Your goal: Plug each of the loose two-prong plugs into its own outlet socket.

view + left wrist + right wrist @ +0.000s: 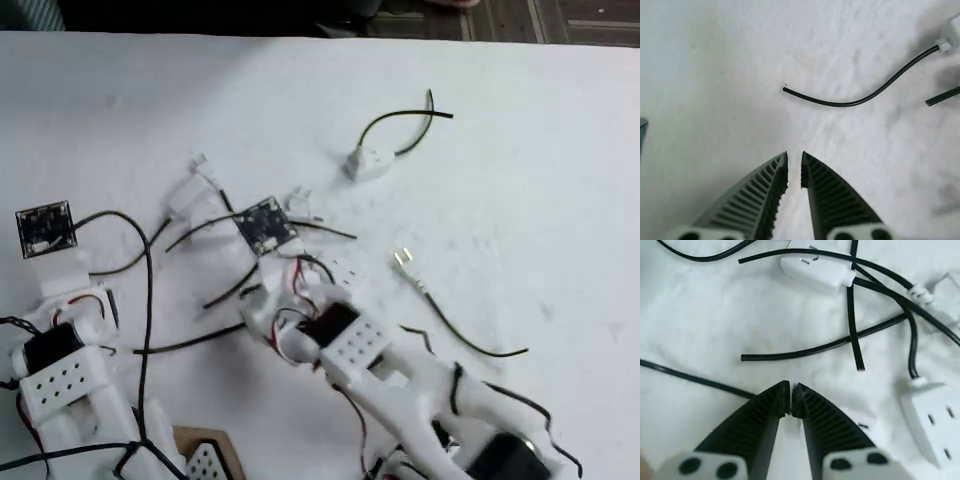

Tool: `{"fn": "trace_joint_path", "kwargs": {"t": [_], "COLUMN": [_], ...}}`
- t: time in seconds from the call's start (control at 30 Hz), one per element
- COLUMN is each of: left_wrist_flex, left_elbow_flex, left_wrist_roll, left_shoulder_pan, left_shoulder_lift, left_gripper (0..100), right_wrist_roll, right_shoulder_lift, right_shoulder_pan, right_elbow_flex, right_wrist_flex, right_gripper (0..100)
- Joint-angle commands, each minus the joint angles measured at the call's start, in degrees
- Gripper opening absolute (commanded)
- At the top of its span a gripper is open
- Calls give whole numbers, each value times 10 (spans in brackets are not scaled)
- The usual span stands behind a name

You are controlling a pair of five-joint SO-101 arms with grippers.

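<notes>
— Right gripper (790, 400) first: how do its jaws stand?
— Tips pressed together with nothing between them, low over the table (520, 150). The left gripper (794, 167) is all but closed too. A thin slit of white shows between its ribbed fingers (760, 195), and it holds nothing.
— And the surface?
— White and slightly rough, like cloth or paper, across the whole top. Beyond its far edge runs a dark floor (500, 18), with planks toward the far right. A brown cardboard piece (190, 435) lies at the near edge between the arms.
— Where is the plug?
— The high view has a loose two-prong plug (403, 258) lying bare on the table, off to the right of the right arm. Its black cord (460, 335) trails toward the near edge. Well beyond it sits a lone socket (365, 162) with cords curling off it. Plug and socket are apart.
— What do the wrist cameras add?
— The right one shows a socket block (932, 422), slots facing up, near the fingers. A second block (815, 267) sits farther off among crossing black cords (805, 351). The left one shows a loose cord (840, 104), one end lying free on the white.
— Any writing?
— The camera boards (45, 228) on the wrists carry marks too small to read.
</notes>
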Motion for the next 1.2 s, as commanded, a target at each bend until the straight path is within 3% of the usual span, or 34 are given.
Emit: {"fn": "trace_joint_path", "kwargs": {"t": [0.0, 0.3, 0.67, 0.93, 1.17], "left_wrist_flex": [-11, -11, -11, -11, -11], "left_elbow_flex": [-24, -24, -24, -24, -24], "left_wrist_roll": [3, 2, 2, 1, 1], "left_shoulder_pan": [6, 6, 6, 6, 6], "left_shoulder_lift": [-7, -7, -7, -5, -5], "left_gripper": [68, 68, 68, 68, 69], "right_wrist_roll": [-6, -6, -6, -32, -12], "right_shoulder_lift": [-114, -237, -239, -238, -237], "right_shoulder_pan": [12, 114, 371, 439, 458], "right_elbow_flex": [-12, -11, -9, 4, 33], "right_wrist_flex": [97, 249, 356, 362, 344], "right_gripper": [19, 18, 22, 172, 172]}}
